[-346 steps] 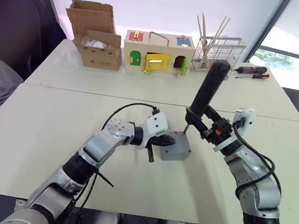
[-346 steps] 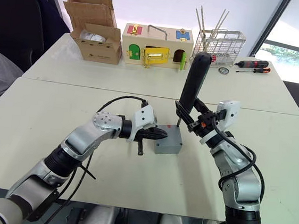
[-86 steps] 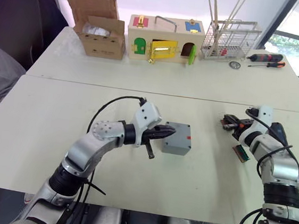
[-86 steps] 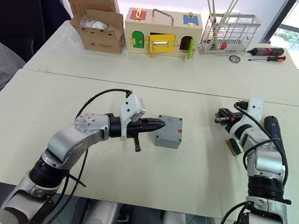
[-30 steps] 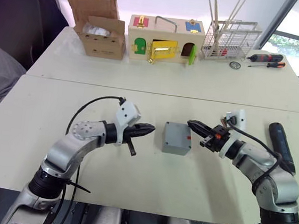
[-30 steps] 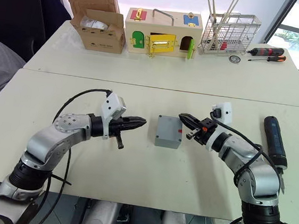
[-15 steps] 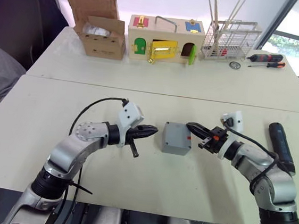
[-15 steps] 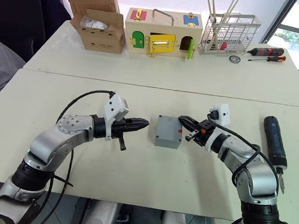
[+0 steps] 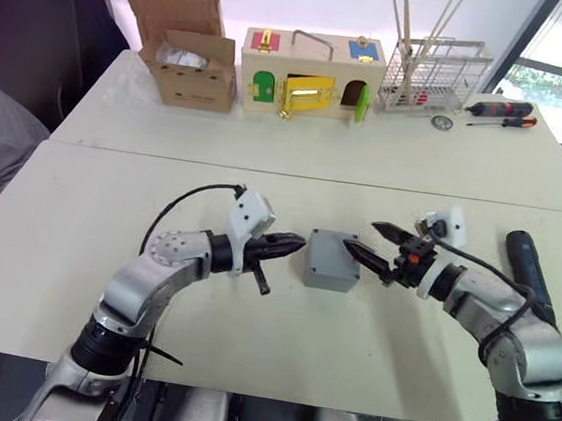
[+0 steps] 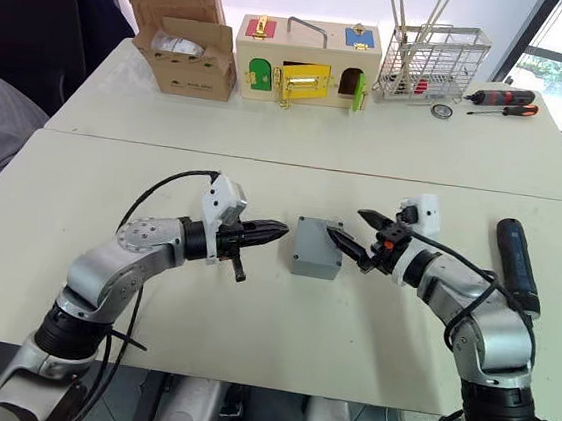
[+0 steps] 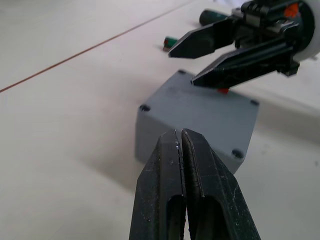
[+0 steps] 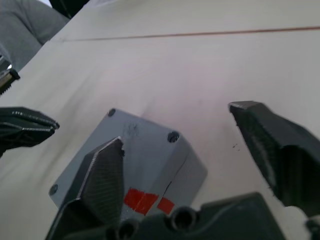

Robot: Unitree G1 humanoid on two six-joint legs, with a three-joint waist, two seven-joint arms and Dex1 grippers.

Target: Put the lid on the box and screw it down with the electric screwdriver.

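Grey junction box (image 9: 332,260) sits near centre of the near table (image 9: 47,236), lid (image 11: 200,107) already seated on top, four corner screw holes showing in the left wrist view. Small red mark (image 12: 146,200) on the side facing the right arm.

Left gripper (image 9: 293,243) lies just off the box's 9 o'clock side, fingers pressed together, holding nothing; the tip is close to the box wall, contact not certain.

Right gripper (image 10: 353,233) at the box's 3 o'clock side, fingers spread wide, empty. One finger lies over the box's right edge, the other out past its far right corner.

Electric screwdriver (image 9: 528,276) lies flat on the table at 3 o'clock, well apart from the box, outboard of the right forearm.

Judgement: step in hand looks like squaring or repositioning the closed box. To do it well:
- bring the open fingers down around opposite walls, not onto the lid rim, so the lid stays seated
- close gently; smooth plastic likely slides on the tabletop
- let the closed left tip act as a backstop at 9 o'clock
- keep the top face level so the screw holes stay reachable.
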